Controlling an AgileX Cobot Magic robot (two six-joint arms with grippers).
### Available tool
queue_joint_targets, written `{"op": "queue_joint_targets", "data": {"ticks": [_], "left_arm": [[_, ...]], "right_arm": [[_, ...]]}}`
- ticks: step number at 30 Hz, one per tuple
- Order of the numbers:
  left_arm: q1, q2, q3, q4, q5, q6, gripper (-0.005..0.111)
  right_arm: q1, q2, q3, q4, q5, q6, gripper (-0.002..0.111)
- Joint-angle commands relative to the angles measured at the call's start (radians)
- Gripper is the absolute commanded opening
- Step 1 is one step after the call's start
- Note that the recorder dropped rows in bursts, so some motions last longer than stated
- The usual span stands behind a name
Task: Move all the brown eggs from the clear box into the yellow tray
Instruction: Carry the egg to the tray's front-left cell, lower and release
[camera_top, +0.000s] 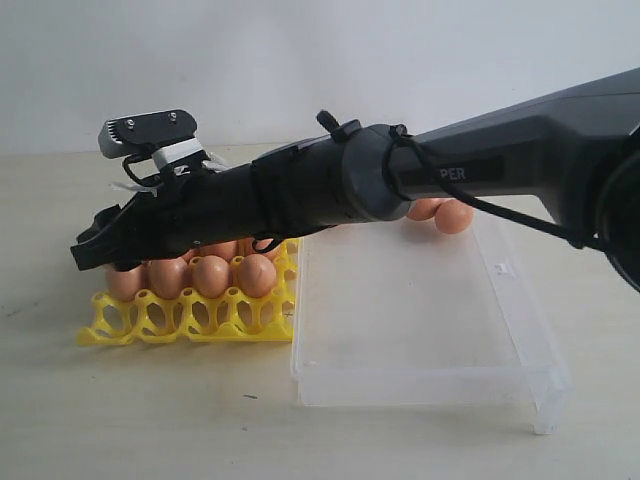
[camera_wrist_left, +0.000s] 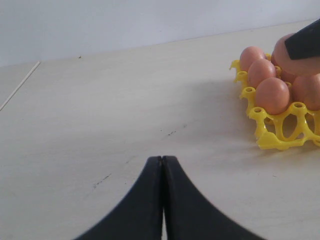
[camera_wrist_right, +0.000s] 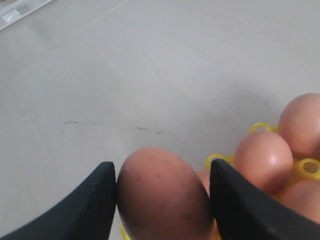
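My right gripper (camera_wrist_right: 162, 172) is shut on a brown egg (camera_wrist_right: 162, 197), one black finger pressed against each side. It hangs over the left edge of the yellow tray (camera_top: 150, 325), with the arm reaching across the clear box (camera_top: 420, 330). Several brown eggs (camera_top: 210, 275) sit in the tray's rear cups, and the front row of cups holds four. Two more eggs (camera_top: 445, 213) lie at the box's far corner. My left gripper (camera_wrist_left: 162, 159) is shut on nothing, low over the bare table. From there the tray (camera_wrist_left: 280, 130) and the held egg (camera_wrist_left: 286, 57) are off to one side.
The pale table (camera_top: 150, 420) carries only the tray and the box, which stand side by side and nearly touch. The right arm's dark body (camera_top: 400, 180) spans the box's rear part. A white wall stands behind the table.
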Motion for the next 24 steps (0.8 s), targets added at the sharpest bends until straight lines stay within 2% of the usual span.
{"op": "queue_joint_targets", "data": {"ticks": [1, 3, 7, 9, 11, 16, 18, 19, 22, 24], "left_arm": [[-0.006, 0.001, -0.004, -0.002, -0.009, -0.005, 0.000], [-0.006, 0.001, -0.004, -0.002, -0.009, -0.005, 0.000], [-0.006, 0.001, -0.004, -0.002, -0.009, -0.005, 0.000], [-0.006, 0.001, -0.004, -0.002, -0.009, -0.005, 0.000], [-0.006, 0.001, -0.004, -0.002, -0.009, -0.005, 0.000], [-0.006, 0.001, -0.004, -0.002, -0.009, -0.005, 0.000], [-0.006, 0.001, -0.004, -0.002, -0.009, -0.005, 0.000], [-0.006, 0.001, -0.004, -0.002, -0.009, -0.005, 0.000], [-0.006, 0.001, -0.004, -0.002, -0.009, -0.005, 0.000], [-0.006, 0.001, -0.004, -0.002, -0.009, -0.005, 0.000]], "right_arm": [[0.001, -0.010, -0.008, 0.004, -0.011, 0.022, 0.000], [0.001, -0.010, -0.027, -0.147, -0.039, 0.146, 0.000], [0.008, -0.010, -0.100, -0.620, -0.110, 0.625, 0.000], [0.014, -0.010, -0.129, -0.777, -0.123, 0.792, 0.000], [0.018, -0.008, -0.147, -0.792, -0.118, 0.814, 0.000], [0.018, -0.006, -0.155, -0.696, -0.128, 0.737, 0.000], [0.026, -0.006, -0.155, -0.734, -0.137, 0.747, 0.000], [0.034, -0.006, -0.155, -0.807, -0.149, 0.814, 0.000], [0.049, -0.002, -0.155, -1.217, -0.179, 1.193, 0.000], [0.055, 0.006, -0.155, -1.407, -0.197, 1.406, 0.000]]}}
